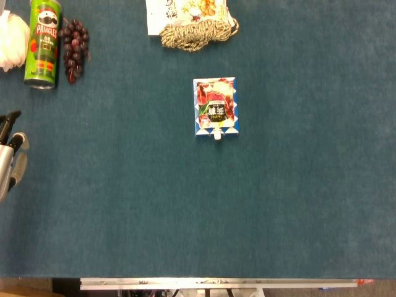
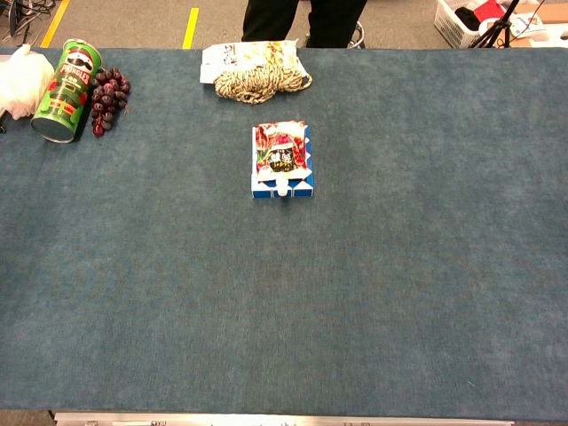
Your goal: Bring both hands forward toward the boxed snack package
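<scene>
Surface (image 1: pixel 124 216): flat top covered in dark teal cloth, metal strip along the near edge.
Snack box (image 1: pixel 215 106): lies flat near the middle of the surface, slightly toward the far side; blue-and-white patterned border, red picture panel, small white tab on its near edge. Nothing touches it.
Left hand (image 1: pixel 11 151): seen only in the head view, at the left edge of the surface, well apart from the snack box; fingers apart and holding nothing, dark fingertips pointing away from the robot.
Right hand: appears in neither view.
Chip can (image 1: pixel 43 43): green tube lying at the far left corner.
Grapes (image 1: pixel 74 41): dark bunch just beside the chip can, on its right.
White bag (image 1: pixel 12 40): crumpled, left of the chip can, cut by the frame edge.
Rope (image 1: pixel 197 34): coiled bundle at the far edge, beyond the snack box.
Snack bag (image 1: pixel 179 12): printed packet partly under the rope.
Person (image 2: pixel 302 19): dark trousers standing beyond the far edge, chest view only.
</scene>
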